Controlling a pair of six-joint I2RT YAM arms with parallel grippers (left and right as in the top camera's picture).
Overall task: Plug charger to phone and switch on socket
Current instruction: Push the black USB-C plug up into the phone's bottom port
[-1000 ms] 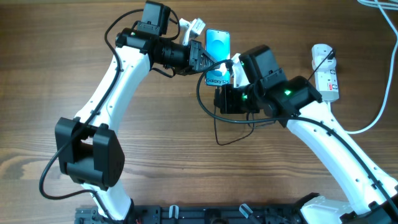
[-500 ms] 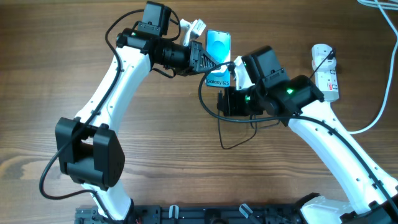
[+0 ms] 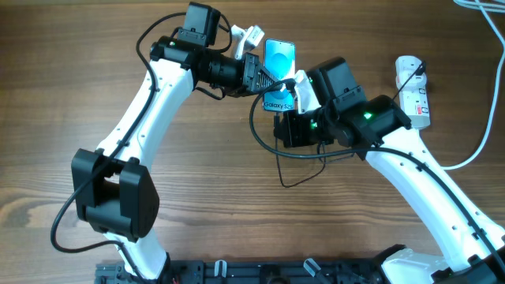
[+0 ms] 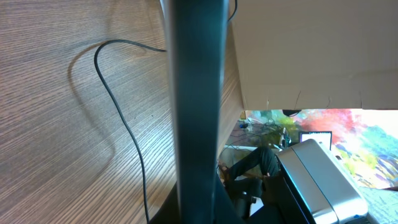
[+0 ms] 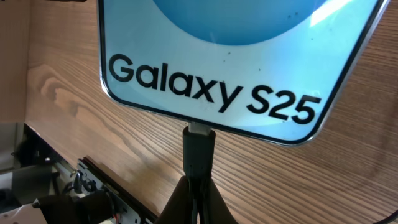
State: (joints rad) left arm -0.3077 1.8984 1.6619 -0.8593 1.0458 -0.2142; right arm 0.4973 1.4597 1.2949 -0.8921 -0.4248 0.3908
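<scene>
- Black thin charger cable (image 4: 124, 124) loops slack at centre of wooden worktop (image 3: 71, 95); may snag.
- Right gripper (image 5: 198, 198) pinches its plug (image 5: 199, 146) at teal-screened phone (image 5: 217, 56), bottom edge; a skewed push could miss the port.
- Left gripper (image 3: 257, 72) clamps phone near middle of left side; may slip.
- White socket strip (image 3: 413, 93), far-right corner, untouched.

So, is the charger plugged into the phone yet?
Partly in: the charger plug meets the phone at its bottom edge, with a metal sliver showing. Full seating: cannot tell.
</scene>
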